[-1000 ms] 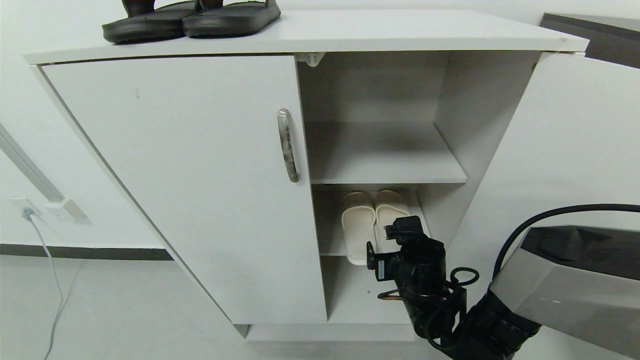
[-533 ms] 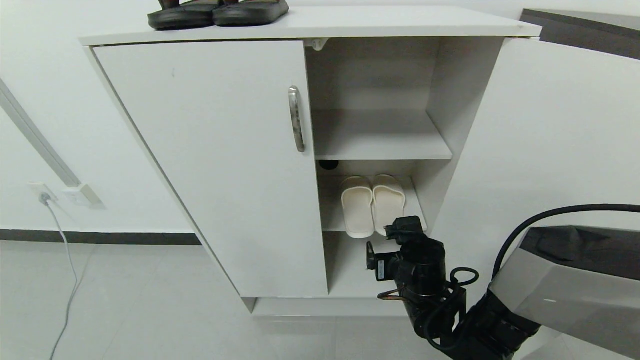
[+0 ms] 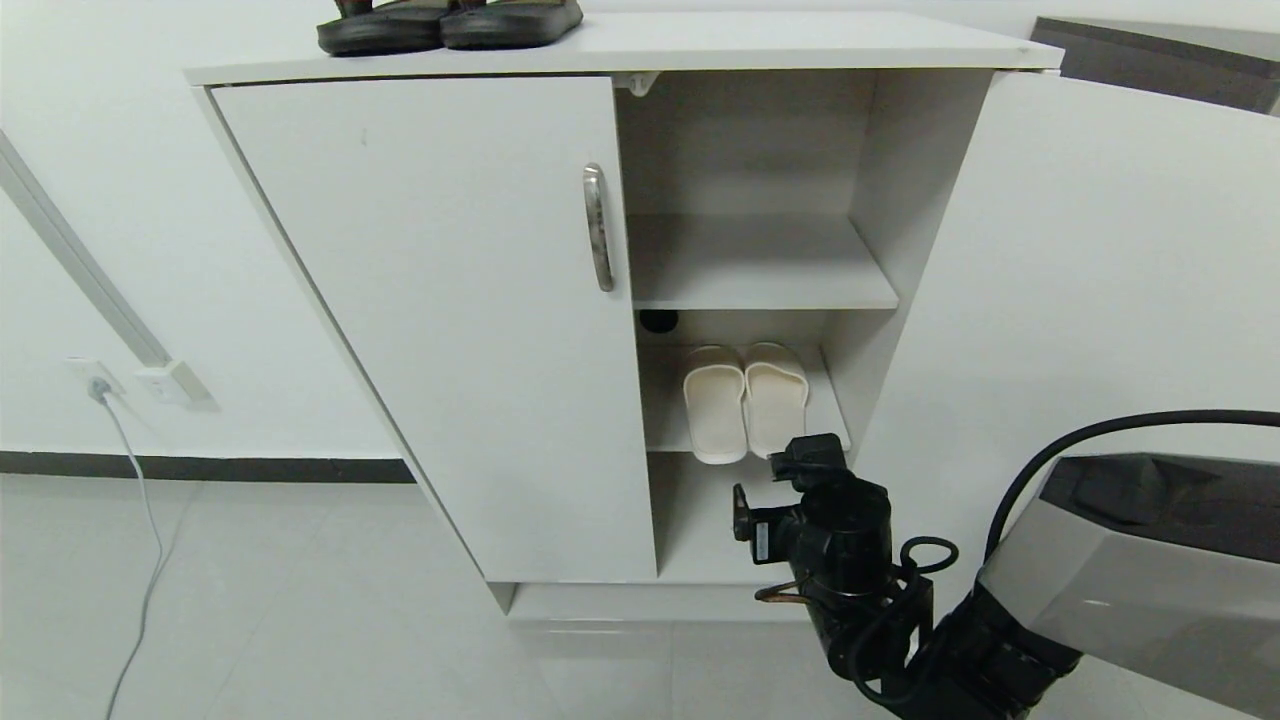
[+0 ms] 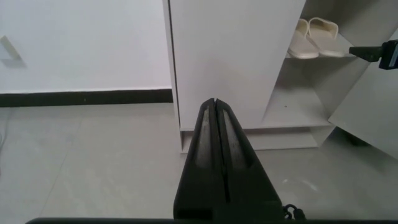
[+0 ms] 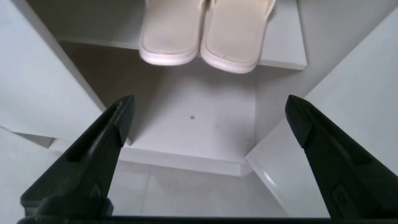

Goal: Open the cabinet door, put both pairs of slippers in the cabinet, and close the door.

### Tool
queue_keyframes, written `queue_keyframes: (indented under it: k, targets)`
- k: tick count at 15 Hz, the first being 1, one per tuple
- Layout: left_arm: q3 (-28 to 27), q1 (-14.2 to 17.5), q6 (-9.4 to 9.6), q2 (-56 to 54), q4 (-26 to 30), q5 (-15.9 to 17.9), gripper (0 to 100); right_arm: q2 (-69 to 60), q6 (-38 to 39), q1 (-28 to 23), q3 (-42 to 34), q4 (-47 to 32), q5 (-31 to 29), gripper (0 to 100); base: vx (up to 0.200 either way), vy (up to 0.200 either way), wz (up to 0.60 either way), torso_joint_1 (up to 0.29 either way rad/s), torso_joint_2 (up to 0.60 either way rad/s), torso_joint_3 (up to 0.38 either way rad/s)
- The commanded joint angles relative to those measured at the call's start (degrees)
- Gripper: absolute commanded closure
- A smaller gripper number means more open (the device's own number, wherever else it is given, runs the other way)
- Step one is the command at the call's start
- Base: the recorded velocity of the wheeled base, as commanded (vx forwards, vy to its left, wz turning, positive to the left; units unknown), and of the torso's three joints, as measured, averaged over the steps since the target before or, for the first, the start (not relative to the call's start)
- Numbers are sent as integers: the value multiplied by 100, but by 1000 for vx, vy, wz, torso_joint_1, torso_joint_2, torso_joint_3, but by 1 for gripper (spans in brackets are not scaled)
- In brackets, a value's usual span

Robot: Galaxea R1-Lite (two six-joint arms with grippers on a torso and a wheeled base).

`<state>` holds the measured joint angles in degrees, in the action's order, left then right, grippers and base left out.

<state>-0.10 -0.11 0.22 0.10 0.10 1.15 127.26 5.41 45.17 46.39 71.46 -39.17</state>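
gripper (image 3: 806,452) backed away from white slippers (image 3: 745,398)

Two cream slippers (image 3: 716,410), two black slippers (image 3: 505,22), one cabinet (image 3: 760,45), two doors (image 3: 430,320)

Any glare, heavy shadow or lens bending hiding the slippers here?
Head view: lens bending splays the cabinet sides outward; sheen on the door handle; shade under the upper shelf, yet the white slippers show plainly. Right wrist view: slippers evenly lit, compartment below them dimmer. Left wrist view: no glare.
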Motion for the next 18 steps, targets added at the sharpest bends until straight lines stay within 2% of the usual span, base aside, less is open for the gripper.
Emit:
queue_keyframes:
  k: [1, 6, 14, 18]
  targets:
    - [1, 2, -4, -1, -1, 8, 100, 10, -5, 1, 2, -1, -3, 0, 0, 0, 0, 0, 0, 0]
    - [1, 2, 4, 8, -1, 8, 100, 10, -14, 1, 2, -1, -3, 0, 0, 0, 0, 0, 0, 0]
    - [1, 2, -4, 8, -1, 0, 100, 18, -23, 1, 2, -1, -3, 0, 0, 0, 0, 2, 2, 164]
    - [1, 2, -13, 8, -1, 0, 100, 27, -31, 1, 2, -1, -3, 0, 0, 0, 0, 1, 1, 23]
